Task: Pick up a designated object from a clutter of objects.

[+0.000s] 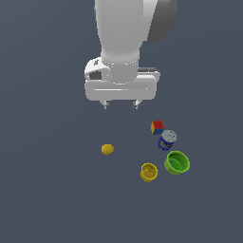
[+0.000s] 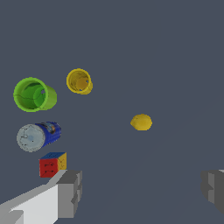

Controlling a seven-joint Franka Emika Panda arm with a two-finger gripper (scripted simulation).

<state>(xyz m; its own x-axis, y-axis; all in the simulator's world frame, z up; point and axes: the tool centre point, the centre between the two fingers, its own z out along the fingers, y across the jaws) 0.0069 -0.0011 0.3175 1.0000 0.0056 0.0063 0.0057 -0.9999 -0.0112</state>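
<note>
Approach was the step in hand: the gripper [image 1: 120, 105] hung wide open and empty above the surface, needing to shift over the can [image 1: 167, 140] standing between cube [image 1: 157, 126] and green cup [image 1: 177, 162].

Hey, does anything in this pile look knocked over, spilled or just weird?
Nothing stands out. The blue can stands upright between the multicoloured cube and green cup; the yellow cup is upright too. The lemon-like ball sits apart. The hand is open above.
</note>
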